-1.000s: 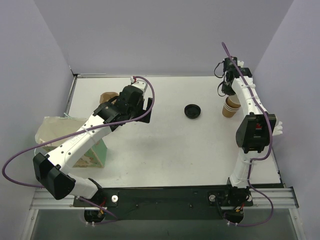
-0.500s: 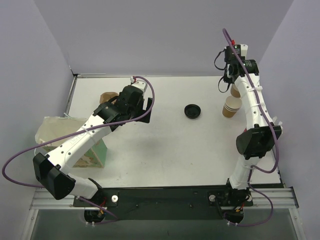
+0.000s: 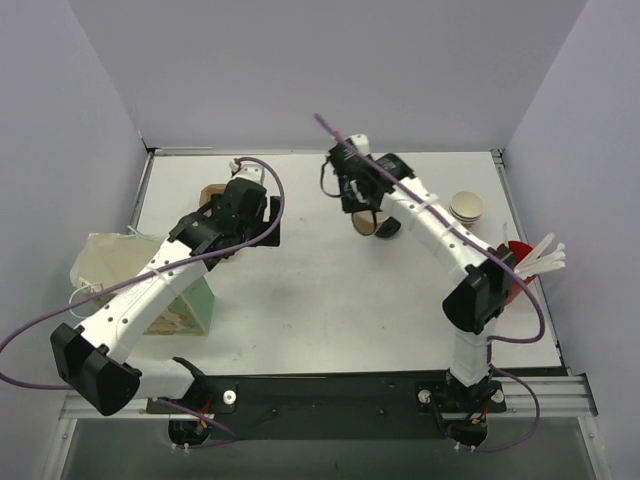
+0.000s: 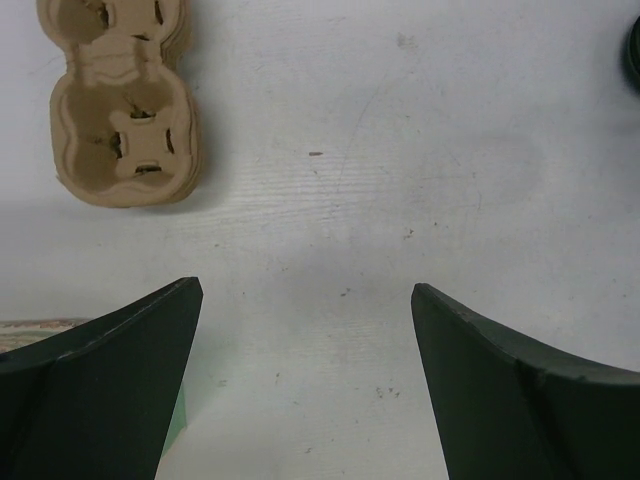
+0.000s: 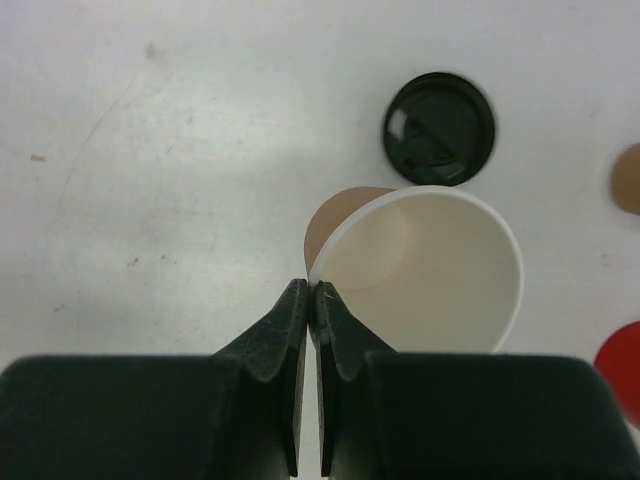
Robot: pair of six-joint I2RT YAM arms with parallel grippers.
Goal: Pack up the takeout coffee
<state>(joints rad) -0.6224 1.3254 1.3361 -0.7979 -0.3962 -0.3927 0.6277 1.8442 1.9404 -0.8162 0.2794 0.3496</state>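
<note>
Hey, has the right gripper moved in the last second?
Yes. The right gripper swung left, from beside the cup stack to just left of the black lid, shut on a paper cup by its rim.

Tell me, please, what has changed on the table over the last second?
The right claw, shut on the rim of a paper cup, lifted it off the stack of cups and swung left, bringing it beside the black lid. The left claw shifted slightly left, still open. Lid, stack and cup carrier stayed put.

Brown cup — lidless, black lid just beside
</note>
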